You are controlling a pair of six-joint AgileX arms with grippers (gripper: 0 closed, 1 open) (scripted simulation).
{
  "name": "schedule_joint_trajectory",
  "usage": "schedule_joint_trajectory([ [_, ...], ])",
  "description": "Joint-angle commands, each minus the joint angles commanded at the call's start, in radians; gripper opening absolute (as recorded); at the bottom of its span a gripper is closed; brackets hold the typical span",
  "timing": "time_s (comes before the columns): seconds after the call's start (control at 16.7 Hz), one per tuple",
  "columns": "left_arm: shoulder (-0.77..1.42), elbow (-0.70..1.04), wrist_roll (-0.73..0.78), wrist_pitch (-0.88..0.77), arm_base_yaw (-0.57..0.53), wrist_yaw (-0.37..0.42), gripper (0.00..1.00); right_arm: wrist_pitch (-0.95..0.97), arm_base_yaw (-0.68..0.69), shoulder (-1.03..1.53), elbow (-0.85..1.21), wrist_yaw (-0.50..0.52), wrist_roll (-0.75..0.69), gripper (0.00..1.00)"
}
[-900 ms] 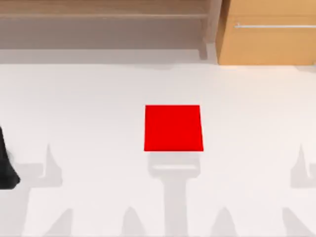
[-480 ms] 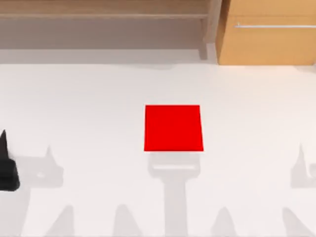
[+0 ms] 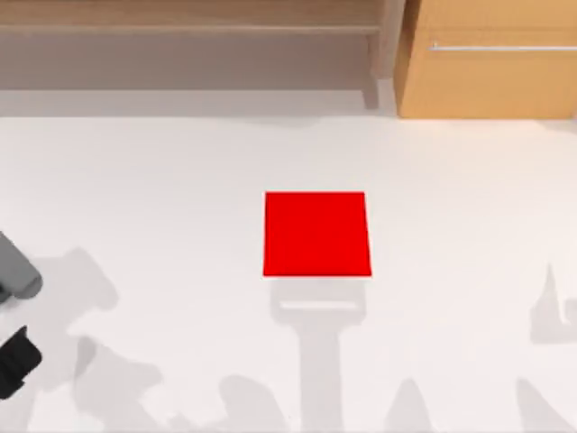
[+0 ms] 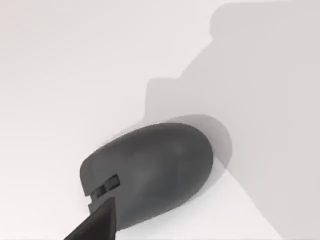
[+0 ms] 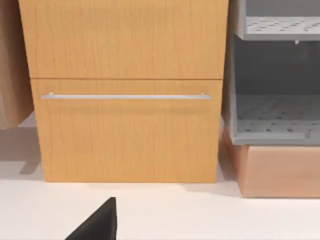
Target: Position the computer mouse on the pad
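Note:
The pad (image 3: pixel 316 234) is a plain bright red square lying flat at the middle of the table. The computer mouse (image 4: pixel 150 170) is a dark grey rounded shell on the white tabletop, with nothing holding it. In the top view it is not seen; the grey rounded shape at the far left edge, well left of the pad, is part of my left gripper. My left gripper (image 3: pixel 16 363) also shows there as a black shape just nearer the front edge, and a black part of it (image 4: pixel 97 222) reaches over the mouse's wheel end. A black part of my right gripper (image 5: pixel 97 222) faces the cabinet.
A wooden cabinet with a metal handle (image 3: pixel 491 59) stands at the back right. A low wooden shelf (image 3: pixel 189 27) runs along the back. Grey perforated shelves (image 5: pixel 275 115) stand beside the cabinet. White tabletop (image 3: pixel 162 216) separates mouse and pad.
My left gripper has turned at the left edge, so that its grey and black parts show there. The pad has not moved.

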Motion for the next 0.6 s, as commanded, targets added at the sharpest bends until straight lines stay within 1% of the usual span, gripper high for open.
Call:
schedule_joint_trajectory([
  [0.36, 0.591, 0.328, 0.619, -0.331, 0.054, -0.007, 1.00, 0.000, 0.000, 0.000, 0.000, 0.000, 0.000, 1.00],
  [0.6, 0.858, 0.556, 0.938, -0.491, 0.104, -0.015, 1.00, 0.000, 0.000, 0.000, 0.000, 0.000, 0.000, 1.00],
])
